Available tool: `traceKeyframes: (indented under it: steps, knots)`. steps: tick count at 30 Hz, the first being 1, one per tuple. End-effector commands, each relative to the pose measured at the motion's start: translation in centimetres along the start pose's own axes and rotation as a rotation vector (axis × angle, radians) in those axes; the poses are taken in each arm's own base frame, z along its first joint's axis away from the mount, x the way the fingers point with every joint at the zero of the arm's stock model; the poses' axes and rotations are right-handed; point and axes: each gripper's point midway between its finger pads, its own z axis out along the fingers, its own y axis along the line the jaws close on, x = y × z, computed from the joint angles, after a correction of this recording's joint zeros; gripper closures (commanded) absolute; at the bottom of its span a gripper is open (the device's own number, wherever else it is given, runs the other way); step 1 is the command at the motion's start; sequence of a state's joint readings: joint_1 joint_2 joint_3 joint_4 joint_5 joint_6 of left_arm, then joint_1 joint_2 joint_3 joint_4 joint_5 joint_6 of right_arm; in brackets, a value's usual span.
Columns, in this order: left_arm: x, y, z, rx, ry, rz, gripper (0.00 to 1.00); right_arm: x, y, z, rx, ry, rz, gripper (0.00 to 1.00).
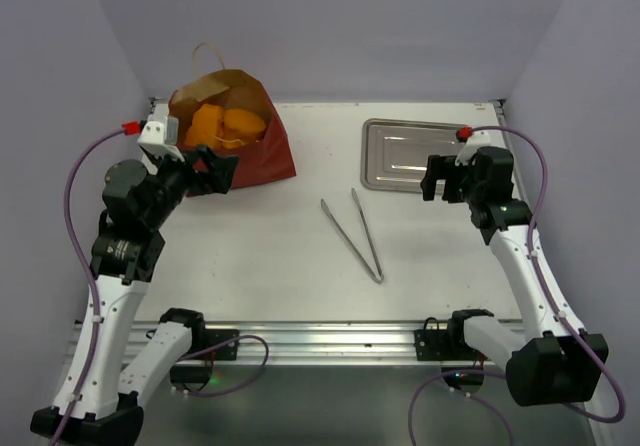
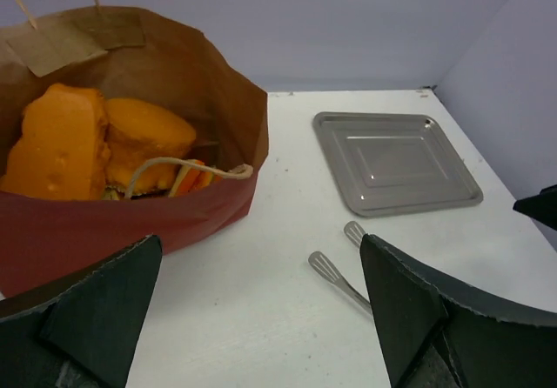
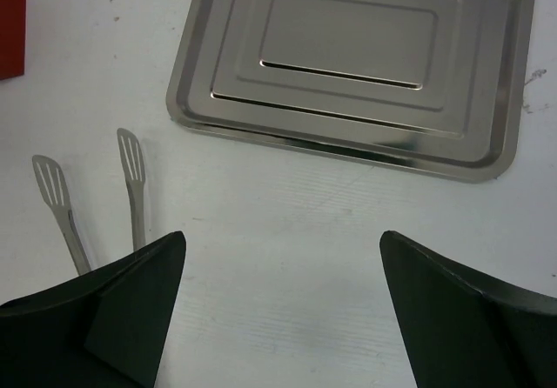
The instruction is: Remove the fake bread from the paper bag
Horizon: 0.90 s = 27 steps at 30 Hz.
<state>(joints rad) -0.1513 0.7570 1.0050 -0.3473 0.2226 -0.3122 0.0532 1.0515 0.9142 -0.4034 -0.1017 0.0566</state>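
The dark red paper bag point(image 1: 262, 158) stands at the back left of the table with its mouth open and a looped handle above. Orange fake bread point(image 1: 222, 126) fills it; in the left wrist view two loaves point(image 2: 65, 144) show inside the brown lining, behind the red front wall point(image 2: 130, 227). My left gripper point(image 1: 215, 171) hangs open just in front of the bag, and nothing sits between its fingers point(image 2: 261, 242). Open and empty too, my right gripper point(image 1: 442, 179) hovers by the near edge of the tray; only bare table lies under it point(image 3: 283, 236).
A flat silver tray point(image 1: 410, 156) lies at the back right point(image 2: 396, 157) point(image 3: 348, 49). Metal tongs point(image 1: 355, 231) lie in the middle of the table, tips toward the back point(image 2: 335, 275) point(image 3: 130, 179). A red corner of the bag point(image 3: 9, 31) shows at the right wrist view's left edge.
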Motion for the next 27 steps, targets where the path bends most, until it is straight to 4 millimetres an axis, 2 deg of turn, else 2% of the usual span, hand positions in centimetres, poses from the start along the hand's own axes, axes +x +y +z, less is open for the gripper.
traceKeyframes:
  steps: [1,4,6,8,9,10,11,12,13,15,16,17,18,23,27]
  knots:
    - [-3.1,0.5,0.4,-0.075,0.015,0.015,0.00,-3.0,1.1,-1.2,-0.046,-0.085,-0.003,0.01]
    - [-6.9,0.1,1.7,-0.087,-0.023,0.007,0.00,-2.9,2.3,-1.6,-0.124,-0.092,-0.060,0.01]
    - [-9.0,0.3,3.1,-0.106,-0.039,0.009,0.00,-1.7,3.8,-1.7,-0.232,-0.088,-0.143,0.01]
    - [-9.7,0.9,4.3,-0.122,-0.019,0.006,0.00,-0.6,5.8,-2.0,-0.375,-0.099,-0.248,0.01]
    - [-9.1,1.8,6.1,-0.131,0.022,-0.005,0.00,0.6,7.5,-2.5,-0.508,-0.107,-0.355,0.01]
    - [-10.6,2.1,6.3,-0.129,-0.001,-0.008,0.01,1.0,7.7,-2.6,-0.528,-0.096,-0.364,0.01]
    - [-10.9,2.8,6.9,-0.139,-0.006,-0.022,0.00,1.2,7.9,-2.6,-0.535,-0.090,-0.358,0.01]
    - [-10.9,5.0,7.8,-0.181,-0.002,-0.037,0.00,0.8,8.2,-2.9,-0.554,-0.097,-0.367,0.01]
    - [-11.9,5.3,8.2,-0.168,-0.028,-0.042,0.01,1.3,8.3,-2.9,-0.568,-0.069,-0.366,0.01]
    - [-12.2,8.0,9.3,-0.193,-0.034,-0.085,0.03,1.0,8.5,-3.1,-0.581,-0.065,-0.380,0.01]
    - [-12.8,9.4,9.5,-0.216,-0.052,-0.085,0.03,1.7,9.1,-3.6,-0.633,-0.040,-0.384,0.01]
    - [-13.5,9.9,9.8,-0.221,-0.064,-0.066,0.03,1.9,9.1,-3.7,-0.640,-0.033,-0.398,0.01]
    - [-12.8,10.9,11.1,-0.229,-0.040,-0.067,0.03,2.0,9.2,-3.7,-0.646,-0.034,-0.402,0.01]
    - [-12.6,14.4,13.2,-0.240,-0.020,-0.063,0.08,2.4,9.4,-4.0,-0.672,-0.025,-0.430,0.01]
    - [-10.0,17.5,15.8,-0.277,0.047,-0.061,0.11,2.6,9.5,-4.1,-0.687,-0.016,-0.434,0.01]
